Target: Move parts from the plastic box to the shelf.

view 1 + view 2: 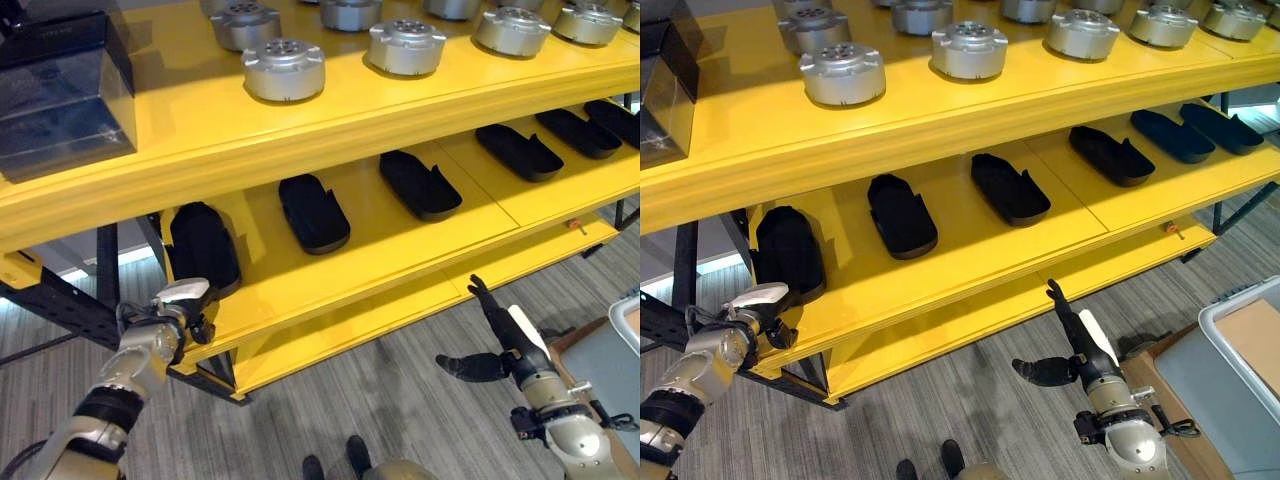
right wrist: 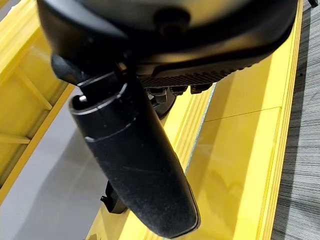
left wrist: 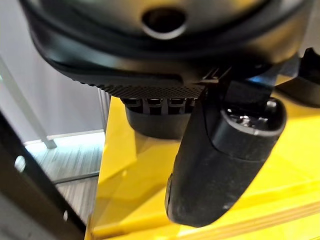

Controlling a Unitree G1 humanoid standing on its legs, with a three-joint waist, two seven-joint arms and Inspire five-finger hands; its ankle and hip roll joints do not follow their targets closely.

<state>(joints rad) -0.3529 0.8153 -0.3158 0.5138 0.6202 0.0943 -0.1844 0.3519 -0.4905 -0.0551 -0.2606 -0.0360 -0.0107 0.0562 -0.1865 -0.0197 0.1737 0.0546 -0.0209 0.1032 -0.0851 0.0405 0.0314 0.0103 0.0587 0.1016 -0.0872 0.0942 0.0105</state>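
**Inspector:** Position of the parts relative to the hands?

**Assistant:** A row of black parts lies on the middle level of the yellow shelf point(image 1: 420, 250). The leftmost black part point(image 1: 203, 245) sits just above and beyond the left hand point(image 1: 180, 310), near it. Whether they touch, I cannot tell. The left hand is at the front edge of that level, at the shelf's left end, white-covered back of the hand on top.

**Inspector:** State of the left fingers?

**Assistant:** They are spread open at the edge of the board, and they grip nothing. In the left wrist view the thumb point(image 3: 220, 160) hangs over the yellow board with nothing between it and the fingers that I can make out.

**Inspector:** Right hand?

**Assistant:** The right hand point(image 1: 1080, 345) is held over the grey floor point(image 1: 400, 390), in front of the shelf's lowest board. Its fingers point(image 1: 1062, 308) are straight and point up toward the shelf, thumb spread to the side, holding nothing. It is well apart from every part.

**Inspector:** Orientation of the parts?

**Assistant:** Each black part is elongated, lying flat, long axis running front to back across the shelf, the second one point(image 1: 313, 212) included.

**Inspector:** Anything else?

**Assistant:** Round silver parts point(image 1: 284, 68) stand on the top level, with a dark box point(image 1: 60, 90) at its left end.
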